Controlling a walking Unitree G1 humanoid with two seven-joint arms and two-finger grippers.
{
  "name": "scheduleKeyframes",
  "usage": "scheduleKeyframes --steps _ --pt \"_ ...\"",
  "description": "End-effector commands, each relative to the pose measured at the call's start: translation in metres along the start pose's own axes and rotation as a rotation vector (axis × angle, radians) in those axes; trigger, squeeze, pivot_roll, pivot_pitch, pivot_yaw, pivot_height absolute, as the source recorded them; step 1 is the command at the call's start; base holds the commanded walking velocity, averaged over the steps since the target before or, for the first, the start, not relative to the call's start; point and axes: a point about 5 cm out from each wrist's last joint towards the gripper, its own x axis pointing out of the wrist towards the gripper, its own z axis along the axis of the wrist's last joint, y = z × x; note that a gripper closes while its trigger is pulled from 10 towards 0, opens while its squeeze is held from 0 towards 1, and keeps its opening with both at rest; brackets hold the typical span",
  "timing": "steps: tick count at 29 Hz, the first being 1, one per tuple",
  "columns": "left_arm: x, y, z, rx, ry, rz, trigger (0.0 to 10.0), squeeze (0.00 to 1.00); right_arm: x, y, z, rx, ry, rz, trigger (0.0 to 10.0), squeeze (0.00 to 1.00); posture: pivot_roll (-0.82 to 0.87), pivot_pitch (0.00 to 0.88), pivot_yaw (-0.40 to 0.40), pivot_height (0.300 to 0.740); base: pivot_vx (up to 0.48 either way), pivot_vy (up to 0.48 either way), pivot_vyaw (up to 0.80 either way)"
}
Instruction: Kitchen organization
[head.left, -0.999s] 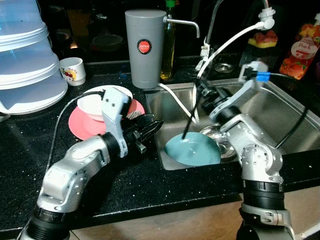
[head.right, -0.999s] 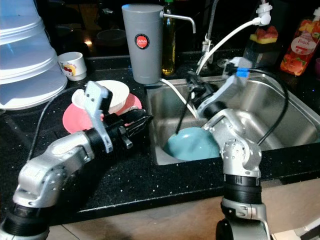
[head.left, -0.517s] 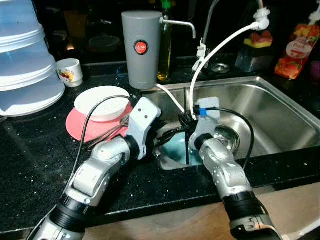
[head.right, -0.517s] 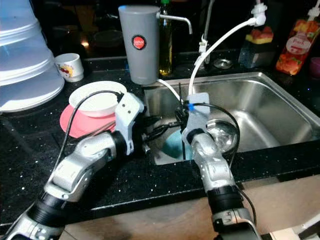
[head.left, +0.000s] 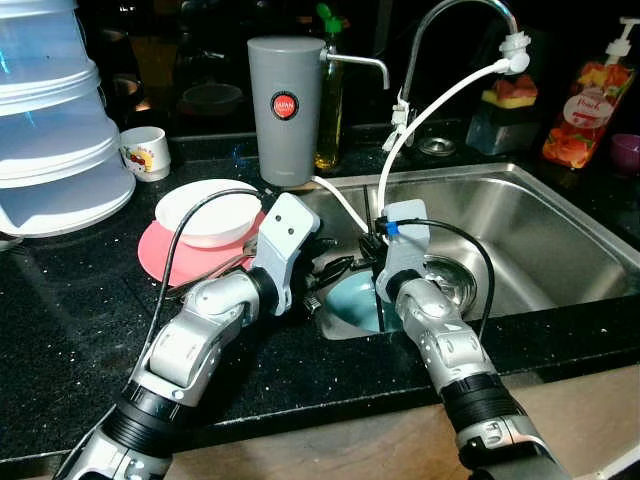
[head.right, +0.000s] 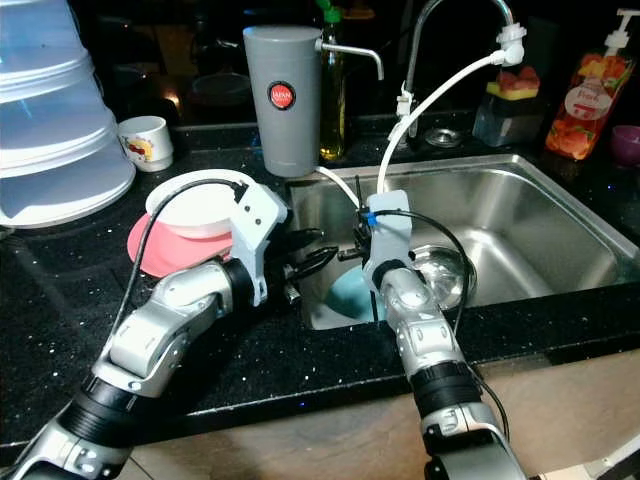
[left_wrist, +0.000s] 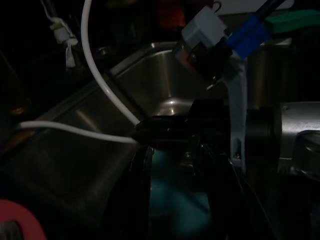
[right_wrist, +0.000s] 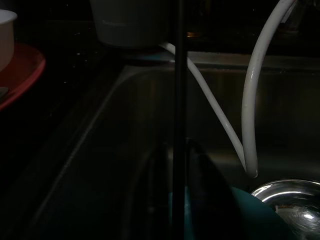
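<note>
Ideally the spread left gripper (head.left: 335, 272) slides under the teal plate (head.left: 352, 300) below; right gripper (head.right: 362, 252) grip unclear

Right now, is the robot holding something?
The right tool seems to pinch a thin black stick near its top, over the blue plate. The left tool looks open, holding nothing.

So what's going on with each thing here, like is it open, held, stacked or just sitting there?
Teal plate: tilted in the sink, leaning at its left wall.
Left gripper: open, at the plate's edge.
Right gripper: over the plate; fingers hard to tell.
White bowl: stacked on the pink plate.
Faucet: no water seen running.
Small cup: upright on the counter.
Grey canister: upright, lid on.
</note>
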Motion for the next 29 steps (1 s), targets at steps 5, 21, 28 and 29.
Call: scheduleKeyframes --steps 5,21,28,29 --pt "0.001 0.003 0.000 0.011 -0.002 0.005 10.0 0.00 -0.009 -0.004 -0.033 0.009 0.131 -0.038 10.0 0.63 0.02 0.037 0.047 0.740 0.000 0.000 0.00" --pt "-0.057 0.070 0.014 0.000 0.086 0.748 10.0 1.00 -0.002 -0.012 0.013 0.143 -0.071 -0.029 10.0 0.00 0.03 0.056 0.048 0.740 0.000 0.000 0.00" --pt "-0.089 0.073 0.026 -0.016 0.065 0.793 10.0 0.80 -0.004 -0.011 0.019 0.146 -0.100 0.003 10.0 0.00 0.03 0.061 0.047 0.740 0.000 0.000 0.00" --pt "-0.090 0.069 0.031 -0.022 0.028 0.739 10.0 0.02 -0.005 -0.010 0.020 0.147 -0.104 0.008 10.0 0.00 0.04 0.063 0.048 0.740 0.000 0.000 0.00"
